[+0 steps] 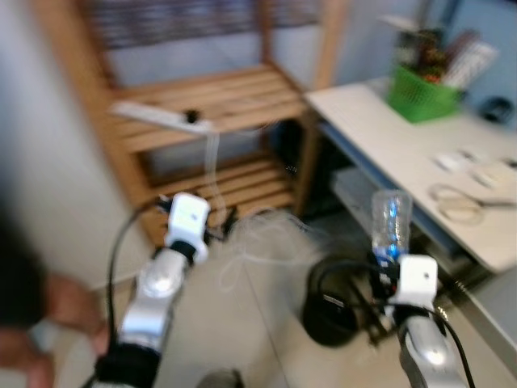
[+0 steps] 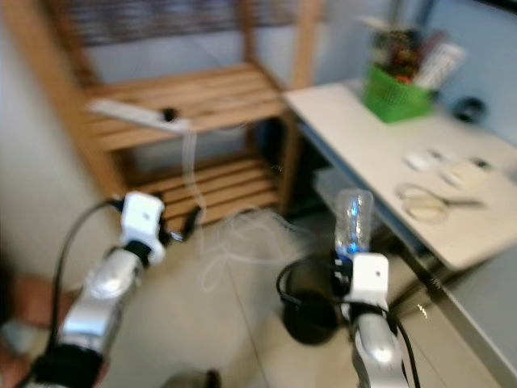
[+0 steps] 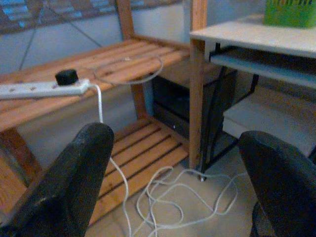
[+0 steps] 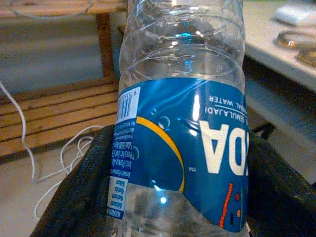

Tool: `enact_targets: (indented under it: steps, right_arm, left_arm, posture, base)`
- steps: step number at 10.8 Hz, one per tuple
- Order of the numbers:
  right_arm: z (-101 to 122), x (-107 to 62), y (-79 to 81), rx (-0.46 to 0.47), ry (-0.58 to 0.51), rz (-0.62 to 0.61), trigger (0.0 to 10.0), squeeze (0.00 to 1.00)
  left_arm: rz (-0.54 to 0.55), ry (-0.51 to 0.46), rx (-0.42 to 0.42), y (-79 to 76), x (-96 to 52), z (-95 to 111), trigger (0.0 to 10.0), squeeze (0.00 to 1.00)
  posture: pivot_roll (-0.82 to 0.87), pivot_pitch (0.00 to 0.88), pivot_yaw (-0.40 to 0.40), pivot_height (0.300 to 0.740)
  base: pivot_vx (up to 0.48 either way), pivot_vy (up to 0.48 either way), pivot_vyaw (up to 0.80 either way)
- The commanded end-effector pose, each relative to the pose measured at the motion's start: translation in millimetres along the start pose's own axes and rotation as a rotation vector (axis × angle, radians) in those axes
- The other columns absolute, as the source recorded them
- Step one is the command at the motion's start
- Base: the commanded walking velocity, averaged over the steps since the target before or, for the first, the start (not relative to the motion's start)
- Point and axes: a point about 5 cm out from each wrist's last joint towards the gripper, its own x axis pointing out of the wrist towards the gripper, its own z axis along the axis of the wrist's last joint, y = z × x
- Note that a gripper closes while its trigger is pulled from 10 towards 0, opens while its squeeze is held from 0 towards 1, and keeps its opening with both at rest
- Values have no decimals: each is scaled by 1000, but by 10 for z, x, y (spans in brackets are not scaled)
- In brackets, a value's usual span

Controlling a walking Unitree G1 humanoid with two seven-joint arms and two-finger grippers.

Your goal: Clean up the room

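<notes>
Beside the white desk [image 1: 404, 153], right end effector [image 4: 177, 197] pinches a water bottle [image 4: 182, 98]; left end effector [image 3: 177, 182] spread wide

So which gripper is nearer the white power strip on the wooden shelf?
Left. The left gripper hangs open just in front of the shelf, below the power strip. The right gripper is further off by the desk, shut on a water bottle.

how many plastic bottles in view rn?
1. A clear water bottle with a blue label, clamped in the right gripper, raised beside the white table. Frames are blurry; others may be hidden.
</notes>
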Motion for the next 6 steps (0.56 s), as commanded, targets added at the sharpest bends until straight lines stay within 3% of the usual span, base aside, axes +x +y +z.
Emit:
enact_targets:
  steps: [1,3,4,6]
  right_arm:
    - [46,23,9,-1,-20,-5,10000,369]
    - [2,32,46,1,11,17,10000,353]
    - [-29,46,63,-3,28,15,10000,149]
    - [-29,86,80,-4,31,4,10000,90]
  left_arm:
    - [-1,-23,8,33,7,62,10000,0]
    - [-20,-17,6,-4,8,50,10000,0]
    - [-30,-13,3,-19,16,49,10000,0]
    - [-43,0,7,-21,24,45,10000,0]
  posture:
    - [50,27,0,736]
    - [48,29,0,736]
    - [50,36,3,736]
    - [59,53,9,736]
  base:
    - [480,0,0]
    - [480,0,0]
    - [480,0,0]
    - [373,0,0]
